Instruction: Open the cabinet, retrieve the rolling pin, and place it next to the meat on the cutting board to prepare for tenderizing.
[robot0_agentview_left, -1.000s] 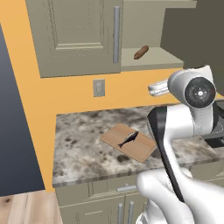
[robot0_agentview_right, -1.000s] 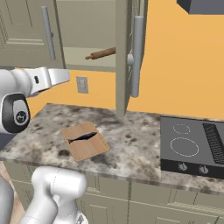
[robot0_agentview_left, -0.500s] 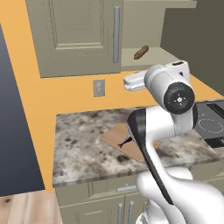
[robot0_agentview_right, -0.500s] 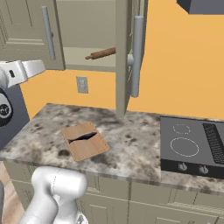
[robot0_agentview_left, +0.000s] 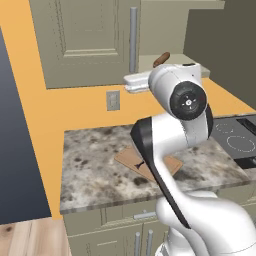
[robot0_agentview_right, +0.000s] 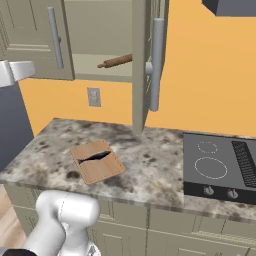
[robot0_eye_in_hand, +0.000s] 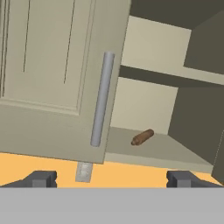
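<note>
Swinging leftward since a second ago, the arm in the left base view has its round joint now in front of the cabinet rather than off to the right, and the white hand reaches toward the closed door. One closed door with one long silver handle shows here. One rolling pin lies on the cabinet floor, partly hidden behind the arm. One cutting board lies flat on the bench, with one dark piece of meat on it, mostly covered by the arm. One wall socket sits below the cabinet.

From the right base view, the hand has slid to the far left edge compared with before. Two doors show: one shut, one swung out toward the camera, each with one handle. The rolling pin rests unmoved on the cabinet floor, the meat across the board, and one cooktop with two rings sits at the right.

Along the hand view, the claw is spread wide with nothing between its two tips. The rolling pin lies ahead inside the open cabinet, beneath one inner shelf.
</note>
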